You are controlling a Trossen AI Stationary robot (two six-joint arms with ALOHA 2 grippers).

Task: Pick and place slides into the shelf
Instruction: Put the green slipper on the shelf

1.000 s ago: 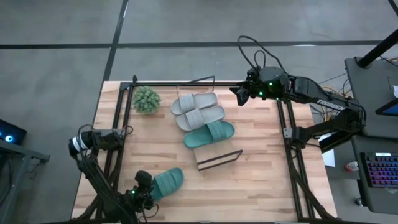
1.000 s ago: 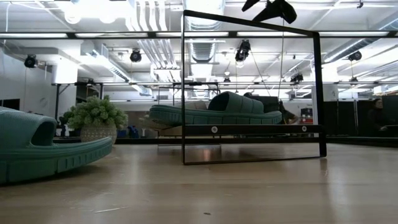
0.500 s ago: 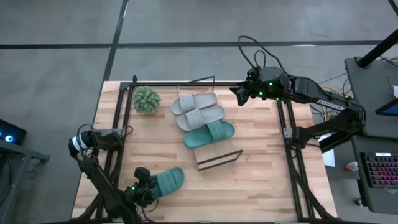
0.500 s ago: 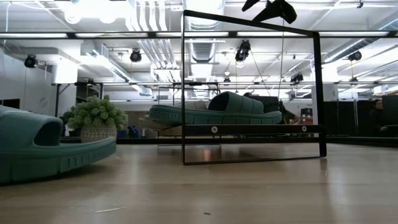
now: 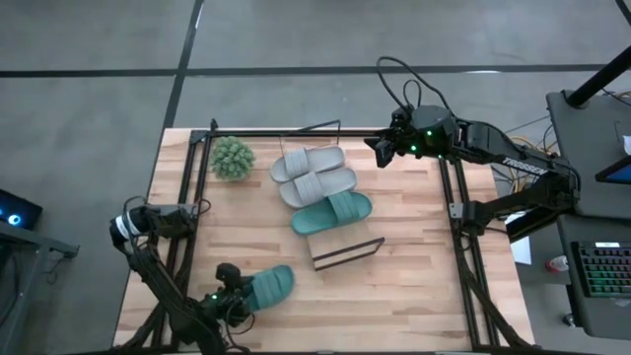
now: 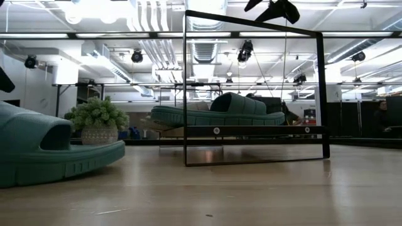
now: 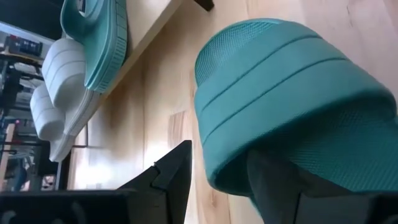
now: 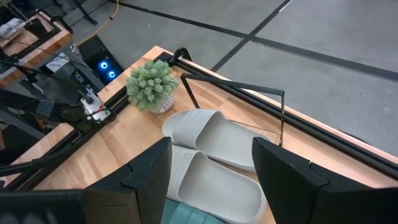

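Resting on wood tabletop [image 5: 414, 256] | teal slide [image 5: 266, 287] | shelf [image 5: 335, 232]

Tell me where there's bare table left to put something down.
Bare wood lies between the shelf and the table's right rail, and along the near edge right of the teal slide at the left gripper. It is crowded toward the back, where the grey slides, second teal slide and plant cluster.

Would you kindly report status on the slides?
Left gripper part open around loose teal rubber slide, near table edge. Right gripper open, waiting beyond shelf. Path unobstructed.
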